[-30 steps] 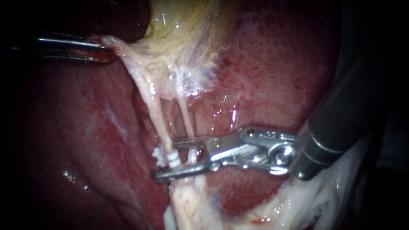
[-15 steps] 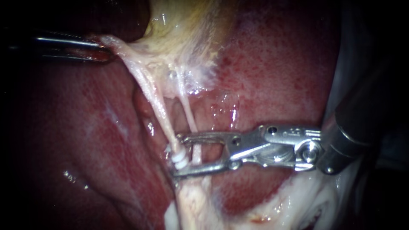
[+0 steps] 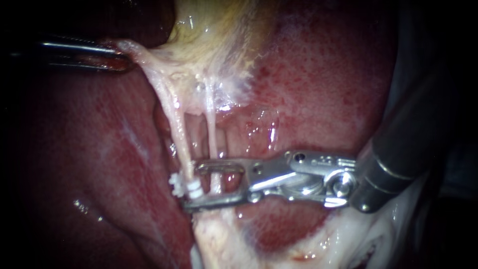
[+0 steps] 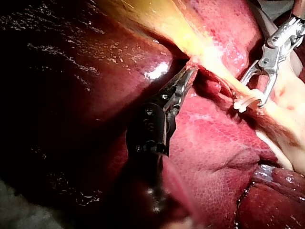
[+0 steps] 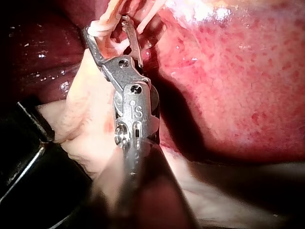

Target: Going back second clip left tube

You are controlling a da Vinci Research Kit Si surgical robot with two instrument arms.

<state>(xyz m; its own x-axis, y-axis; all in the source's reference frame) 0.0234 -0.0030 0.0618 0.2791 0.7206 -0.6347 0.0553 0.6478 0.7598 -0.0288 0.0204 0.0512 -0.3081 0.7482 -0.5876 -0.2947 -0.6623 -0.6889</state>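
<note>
The liver (image 3: 323,89) and the yellow gallbladder (image 3: 214,35) are unchanged from a second ago. The left instrument (image 3: 124,59) keeps its jaws clamped on tissue (image 3: 142,55) at the gallbladder's edge, holding it taut. The right instrument (image 3: 191,185) is what moves: from its drawn-back place of half a second ago it is forward again — and both tubes swing along with it. Its jaws stand apart, with the left tube (image 3: 181,139) and the right tube (image 3: 211,134) passing between them. The white clip (image 3: 195,190) sits on the left tube just inside the jaw tips, against one jaw. By this the retreat is not yet clean — the jaws seem to drag the tubes rather than slide off them.
</note>
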